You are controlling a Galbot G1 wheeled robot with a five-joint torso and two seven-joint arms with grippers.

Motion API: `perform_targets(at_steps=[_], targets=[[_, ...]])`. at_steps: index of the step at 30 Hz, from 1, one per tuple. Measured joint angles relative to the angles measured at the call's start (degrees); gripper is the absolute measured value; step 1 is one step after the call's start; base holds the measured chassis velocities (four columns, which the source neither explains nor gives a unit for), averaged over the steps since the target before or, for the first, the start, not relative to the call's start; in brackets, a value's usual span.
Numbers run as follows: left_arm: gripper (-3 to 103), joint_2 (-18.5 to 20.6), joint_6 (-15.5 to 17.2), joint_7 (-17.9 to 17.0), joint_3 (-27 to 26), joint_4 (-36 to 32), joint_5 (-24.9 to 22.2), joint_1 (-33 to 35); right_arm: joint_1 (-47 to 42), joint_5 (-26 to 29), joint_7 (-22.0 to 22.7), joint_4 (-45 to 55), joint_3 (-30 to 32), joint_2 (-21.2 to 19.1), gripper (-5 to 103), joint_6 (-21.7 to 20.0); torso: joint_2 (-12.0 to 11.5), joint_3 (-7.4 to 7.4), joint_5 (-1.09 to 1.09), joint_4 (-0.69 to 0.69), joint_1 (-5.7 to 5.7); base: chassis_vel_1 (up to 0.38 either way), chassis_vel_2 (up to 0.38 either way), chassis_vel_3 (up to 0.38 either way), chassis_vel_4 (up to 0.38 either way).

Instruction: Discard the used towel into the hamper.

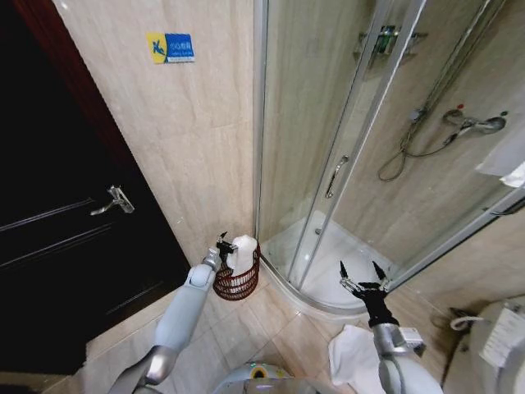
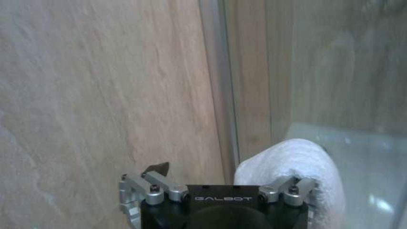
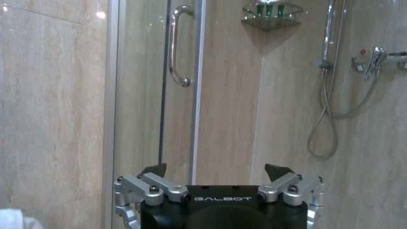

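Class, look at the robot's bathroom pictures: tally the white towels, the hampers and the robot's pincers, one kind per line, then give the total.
White towels: 2, one in the hamper, one on the floor
Hamper: 1
Pincers: 2, left pincer, right pincer
Total: 5

Camera layout: head view high, wrist views low.
Head faces down at floor; both wrists face shower enclosure (image 1: 385,148); left sits nearer.

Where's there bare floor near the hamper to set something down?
Free: the tiled floor between the hamper and the shower base, and the strip beside the dark door. Crowded: the hamper, where a white towel stands with the left hand at it; another white cloth lies below the open right hand.
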Motion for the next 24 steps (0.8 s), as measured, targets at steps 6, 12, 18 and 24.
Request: perform_targets(at_steps=[6,12,18,24], targets=[[100,0.5,0.6,0.6,-0.1,0.6,3.8,-0.3,-0.2,0.0,0.0,0.0,0.0,0.2,100,0.3,0.0,0.00,0.00,0.02,0.00,0.000,0.000,0.000,0.000],[100,0.1,-1.2,-0.2,-0.1,3.2,6.8,-1.2,-0.7,0.0,0.0,0.0,-0.1,0.3,100,0.7,0.0,0.00,0.01,0.00,0.00,0.000,0.000,0.000,0.000],[100,-1.2,-7.3,-3.6,-1.3,6.5,6.3,-2.4,-1.0,0.3,0.2,0.0,0.2,0.1,100,0.9,0.0,0.01,0.00,0.01,0.00,0.000,0.000,0.000,0.000],[100,0.6,-2.0,0.2,-0.5,3.3,6.5,1.0,-0.6,0.5,0.3,0.1,0.2,-0.1,100,0.7,0.0,0.01,-0.02,0.03,0.00,0.000,0.000,0.000,0.000]])
